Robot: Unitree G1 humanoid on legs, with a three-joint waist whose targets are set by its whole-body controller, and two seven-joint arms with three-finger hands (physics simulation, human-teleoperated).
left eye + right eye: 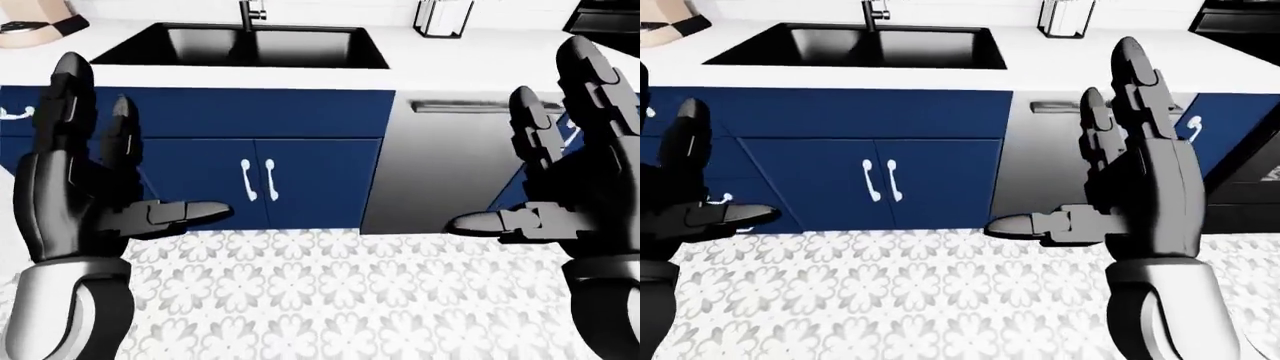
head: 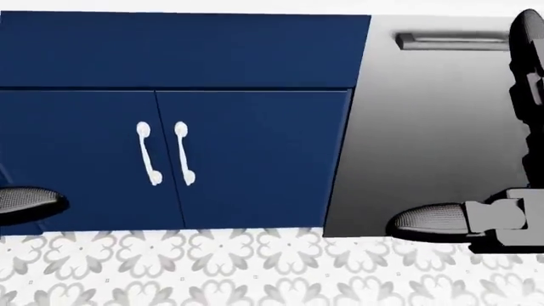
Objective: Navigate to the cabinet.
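The cabinet [image 1: 258, 180] is a navy two-door unit directly below the black sink [image 1: 250, 46], which is set into the white counter [image 1: 420, 67]; taking the sink as the landmark, the doors hang under its basin, with a plain blue panel between basin and doors. Where the two doors meet, a pair of white handles [image 2: 164, 153] stand upright side by side, just apart from each other. To the right of the sink's cabinet, and touching it, is a grey dishwasher [image 1: 440, 165] with a bar handle along its top edge; to the left of the sink, partly hidden behind the raised hand, are blue drawers. Below it all lies a patterned tile floor [image 1: 330, 300]. The left hand [image 1: 75, 195] and the right hand [image 1: 1140, 187] are both raised with fingers spread and thumbs pointing inward, holding nothing and touching nothing. The cabinet is a fixed, rigid piece of furniture, so it will not shift or give; the doors look stiff and flat, probably light to swing on side hinges, and their smooth faces offer no purchase. The sensible place to take hold would be one of the white handles, hooking fingers behind the bar near its middle. The robot seems close, facing the doors nearly square.
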